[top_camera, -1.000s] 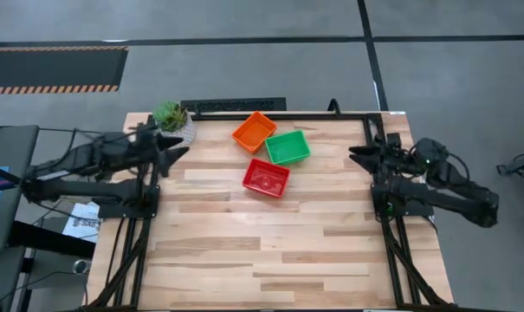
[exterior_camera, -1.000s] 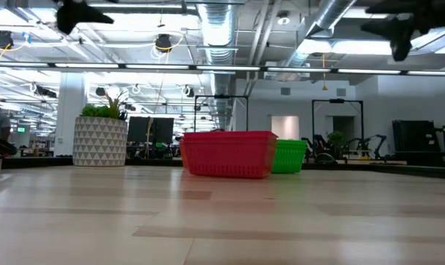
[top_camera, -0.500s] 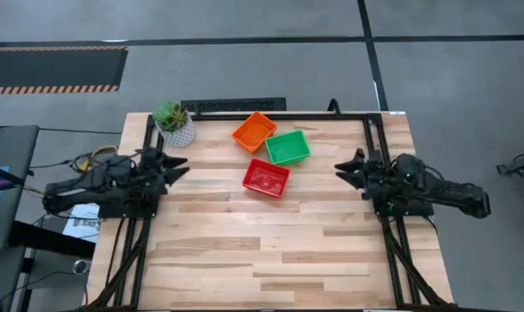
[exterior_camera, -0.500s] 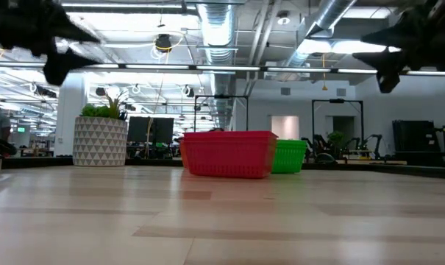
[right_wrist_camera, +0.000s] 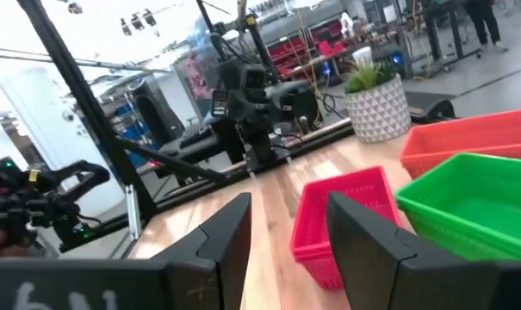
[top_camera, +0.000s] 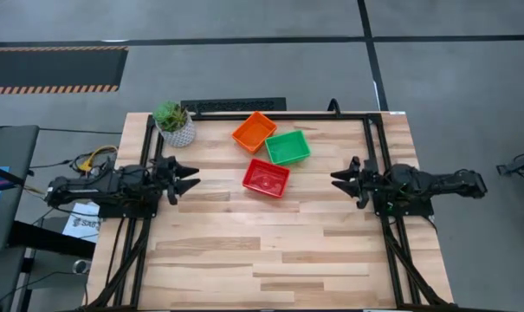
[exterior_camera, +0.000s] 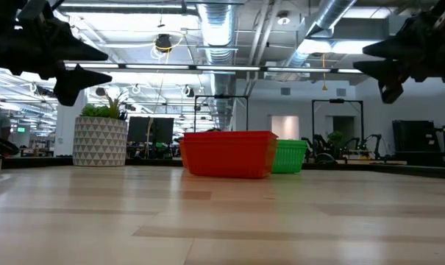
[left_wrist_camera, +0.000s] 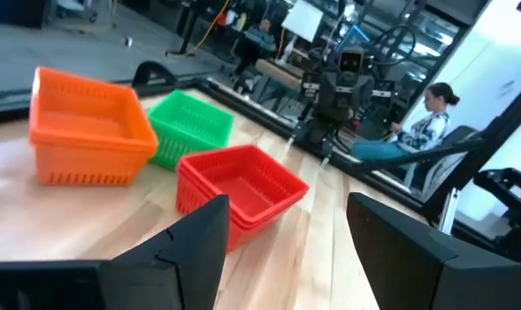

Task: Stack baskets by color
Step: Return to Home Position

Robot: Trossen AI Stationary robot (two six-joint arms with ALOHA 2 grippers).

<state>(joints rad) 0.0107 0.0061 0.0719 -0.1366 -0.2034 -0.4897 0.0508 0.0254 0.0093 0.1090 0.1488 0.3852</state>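
Observation:
Three baskets rest on their bases on the table's far half: an orange one [top_camera: 254, 131], a green one [top_camera: 287, 146] and a red one [top_camera: 266, 178], which looks like nested red baskets [left_wrist_camera: 241, 187] in the left wrist view. My left gripper [top_camera: 192, 178] hovers open at the table's left edge, pointing level toward the baskets. My right gripper [top_camera: 337, 178] hovers open at the right edge, also level and facing the baskets. Neither holds anything.
A green plant in a white pot [top_camera: 173, 123] stands at the table's far left corner. The near half of the wooden table [top_camera: 270, 260] is bare wood. A seated person [left_wrist_camera: 419, 133] shows in the room beyond.
Both arms have come down from a raised pose and now lie low and level at their own table edges. The left gripper has sunk and drawn toward the near side, away from the plant; the right gripper has sunk and swung toward the table's middle. The baskets have stayed put.

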